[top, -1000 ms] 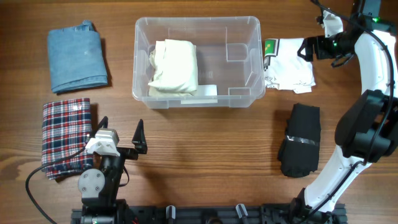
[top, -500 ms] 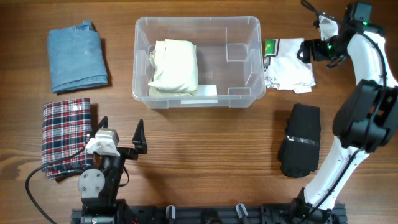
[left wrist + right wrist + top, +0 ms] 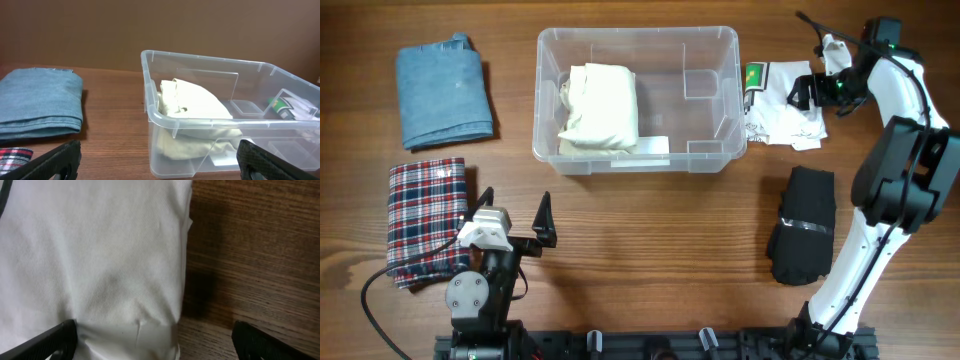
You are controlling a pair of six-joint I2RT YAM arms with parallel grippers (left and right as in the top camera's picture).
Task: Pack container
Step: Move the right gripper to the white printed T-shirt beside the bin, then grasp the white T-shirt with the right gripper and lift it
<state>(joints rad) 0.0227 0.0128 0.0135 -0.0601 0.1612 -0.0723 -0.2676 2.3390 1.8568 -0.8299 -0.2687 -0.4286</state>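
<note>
The clear container stands at the table's middle back, with a folded cream garment in its left half. It also shows in the left wrist view, with the cream garment inside. My right gripper is open over the right part of a folded white garment with a green print, right of the container. In the right wrist view the gripper straddles the white garment's edge. My left gripper is open and empty near the front left, facing the container.
A folded blue denim garment lies at the back left. A folded plaid garment lies at the front left beside the left arm. A folded black garment lies at the front right. The denim also shows in the left wrist view.
My right gripper has moved down to the white garment's right edge. The left arm and the garments have not moved.
</note>
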